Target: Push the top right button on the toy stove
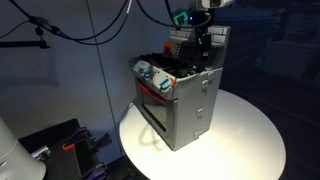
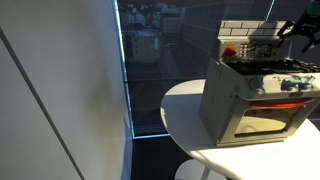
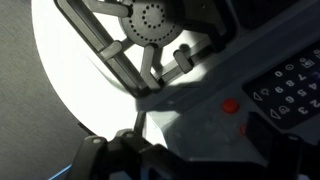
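Note:
The toy stove [image 1: 182,95] is a silver-grey box on a round white table, and shows in both exterior views [image 2: 255,95]. It has black burners on top, blue-teal knobs at the front and a brick-pattern back wall. My gripper [image 1: 203,42] hangs at the top of the back wall, by the control panel, and also shows in an exterior view [image 2: 300,30]. The wrist view shows a burner [image 3: 150,18], a red button [image 3: 231,105] and the dark panel with keys [image 3: 292,85] close up. Only dark parts of the gripper [image 3: 140,160] show at the bottom edge; its jaws are unclear.
The round white table [image 1: 250,140] carries only the stove. Black cables [image 1: 90,30] hang at the back. A window wall [image 2: 150,60] stands behind the table, and dark equipment [image 1: 60,145] sits on the floor beside it.

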Robot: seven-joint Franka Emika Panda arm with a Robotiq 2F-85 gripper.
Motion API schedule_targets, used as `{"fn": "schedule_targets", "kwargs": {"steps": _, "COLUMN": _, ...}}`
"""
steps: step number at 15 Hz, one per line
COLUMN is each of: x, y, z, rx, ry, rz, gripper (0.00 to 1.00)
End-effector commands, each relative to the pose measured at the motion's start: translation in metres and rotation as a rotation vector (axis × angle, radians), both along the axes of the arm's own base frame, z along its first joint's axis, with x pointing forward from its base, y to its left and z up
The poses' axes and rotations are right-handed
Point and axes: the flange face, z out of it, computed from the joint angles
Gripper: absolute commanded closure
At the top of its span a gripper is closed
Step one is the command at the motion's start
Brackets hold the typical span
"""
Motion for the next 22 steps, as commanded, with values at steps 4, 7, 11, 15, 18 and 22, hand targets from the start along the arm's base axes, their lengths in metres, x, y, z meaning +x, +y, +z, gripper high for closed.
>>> {"fn": "schedule_targets", "kwargs": {"steps": 4, "x": 0.01, "y": -0.006, "z": 0.007, "rx": 0.023, "ry": 0.0, "rz": -0.01, "gripper": 0.0}}
{"fn": "schedule_targets", "kwargs": {"steps": 7, "x": 0.004, "y": -0.006, "z": 0.006, "rx": 0.025, "ry": 0.01, "rz": -0.008, "gripper": 0.0}}
{"fn": "schedule_targets", "kwargs": {"steps": 11, "x": -0.01, "y": -0.004, "z": 0.004, "rx": 0.034, "ry": 0.04, "rz": 0.007, "gripper": 0.0}}
{"fn": "schedule_targets", "kwargs": {"steps": 15, "x": -0.026, "y": -0.001, "z": 0.004, "rx": 0.042, "ry": 0.077, "rz": 0.017, "gripper": 0.0}}
{"fn": "schedule_targets", "kwargs": {"steps": 18, "x": -0.044, "y": 0.003, "z": 0.008, "rx": 0.05, "ry": 0.111, "rz": 0.029, "gripper": 0.0}}
{"fn": "schedule_targets", "kwargs": {"steps": 22, "x": -0.072, "y": 0.006, "z": 0.014, "rx": 0.05, "ry": 0.188, "rz": 0.043, "gripper": 0.0}}
